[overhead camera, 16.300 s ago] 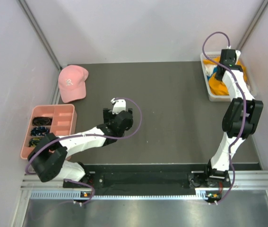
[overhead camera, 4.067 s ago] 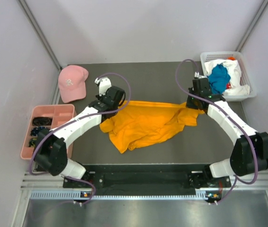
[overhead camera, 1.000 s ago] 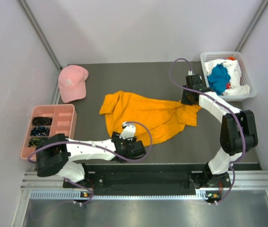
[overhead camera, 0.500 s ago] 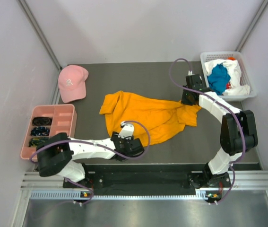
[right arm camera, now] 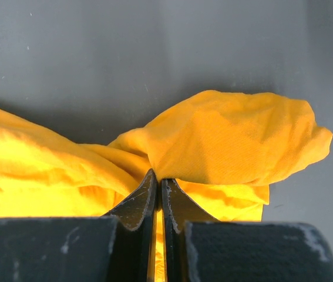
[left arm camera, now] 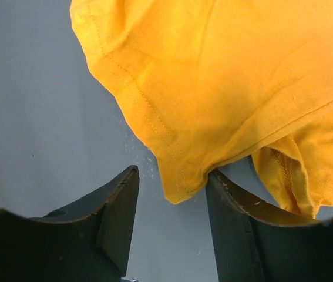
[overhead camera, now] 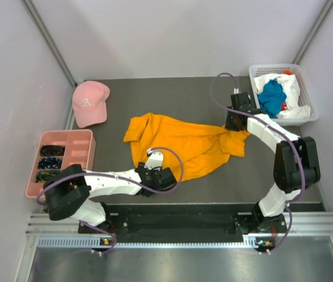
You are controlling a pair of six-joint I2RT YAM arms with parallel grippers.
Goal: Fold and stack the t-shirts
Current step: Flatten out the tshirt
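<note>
- We judge the task barely begun: the orange t-shirt (overhead camera: 184, 144) lies crumpled and unfolded, left of the basket (overhead camera: 252, 75).
- The teal t-shirt (overhead camera: 271, 97) and white t-shirt (overhead camera: 296, 88) sit bunched inside the basket. Nothing is stacked.
- The right gripper (right arm camera: 158, 177) is pinched tight on an orange corner, just left of the basket.
- The left gripper (left arm camera: 171, 183) is half open around the hem corner, well left of the basket.
- Only the wrist views show us how the jaws stand; only the top view shows the basket.
</note>
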